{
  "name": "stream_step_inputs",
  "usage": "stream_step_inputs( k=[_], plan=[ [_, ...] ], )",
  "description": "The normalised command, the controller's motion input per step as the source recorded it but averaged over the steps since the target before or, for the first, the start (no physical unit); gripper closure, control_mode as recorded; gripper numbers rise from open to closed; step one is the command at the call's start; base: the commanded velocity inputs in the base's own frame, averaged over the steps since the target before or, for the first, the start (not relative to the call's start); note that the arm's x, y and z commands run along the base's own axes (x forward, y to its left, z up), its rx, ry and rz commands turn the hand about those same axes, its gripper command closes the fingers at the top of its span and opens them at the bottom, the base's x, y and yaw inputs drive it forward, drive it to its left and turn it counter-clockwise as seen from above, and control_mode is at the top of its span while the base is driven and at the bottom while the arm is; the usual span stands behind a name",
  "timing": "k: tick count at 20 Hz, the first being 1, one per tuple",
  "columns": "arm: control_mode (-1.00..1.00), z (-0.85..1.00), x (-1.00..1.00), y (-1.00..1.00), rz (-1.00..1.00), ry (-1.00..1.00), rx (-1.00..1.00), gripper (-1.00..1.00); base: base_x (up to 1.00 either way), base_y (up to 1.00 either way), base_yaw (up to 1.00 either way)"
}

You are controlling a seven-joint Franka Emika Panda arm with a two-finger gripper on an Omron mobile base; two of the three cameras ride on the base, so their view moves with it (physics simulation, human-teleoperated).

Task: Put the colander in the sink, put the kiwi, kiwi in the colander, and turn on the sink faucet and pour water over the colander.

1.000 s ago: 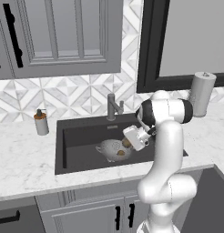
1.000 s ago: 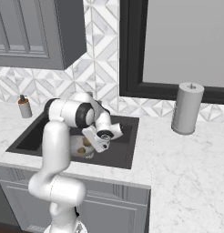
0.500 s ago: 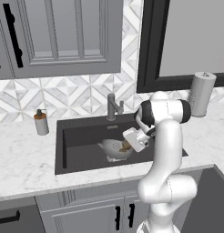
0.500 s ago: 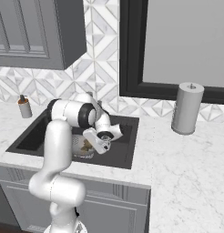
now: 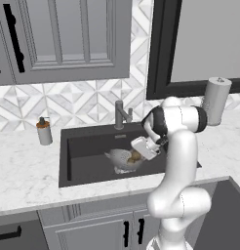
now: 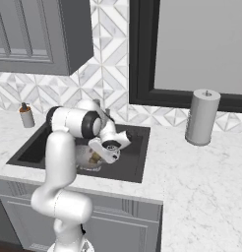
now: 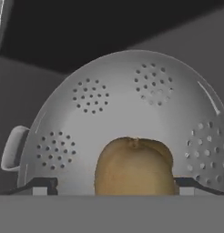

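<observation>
The silver colander [image 5: 121, 159] stands in the dark sink [image 5: 88, 146], right of its middle. In the hand view its pierced inner wall [image 7: 114, 104] rises behind a brown kiwi [image 7: 132, 168], which lies in the bowl. A second brown curve shows just behind that kiwi on the right. My gripper [image 7: 116, 184] is open, with its tips wide on either side of the kiwi and a gap on the left only. In the left base view the gripper [image 5: 137, 154] hangs over the colander's right rim. The right base view has the colander [image 6: 86, 155] partly behind my arm. The faucet [image 5: 120, 114] stands behind the sink.
A soap bottle [image 5: 44, 132] stands on the marble counter left of the sink. A paper towel roll [image 5: 215, 101] stands on the counter at the back right. Wall cabinets hang above the counter, and a dark-framed window is behind the sink.
My gripper's jaws have spread wide and let go of the kiwi, which now rests in the colander. The hand has barely moved.
</observation>
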Motion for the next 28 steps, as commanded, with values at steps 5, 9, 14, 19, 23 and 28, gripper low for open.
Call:
stream_step_inputs(
  k=[5, 9, 14, 19, 23, 28],
  plan=[
    [-1.0, 0.48, -0.01, -0.05, 0.0, -0.1, -0.09, -1.0, 0.0, 0.0, 0.0],
    [-1.0, 0.64, 0.0, -0.21, 0.0, -0.12, -0.07, -1.0, 0.0, 0.0, 0.0],
    [-1.0, 0.64, 0.0, -0.49, 0.0, -0.07, -0.05, -1.0, 0.0, 0.0, 0.0],
    [-1.0, 0.8, -0.07, -0.7, 0.0, -0.06, 0.0, -1.0, 0.0, 0.0, 0.0],
    [-1.0, 0.98, -0.07, -0.41, -0.01, -0.07, 0.07, -1.0, 0.0, 0.0, 0.0],
    [-1.0, 0.74, 0.0, -0.02, -0.04, -0.04, 0.03, -1.0, 0.0, 0.0, 0.0]
  ],
)
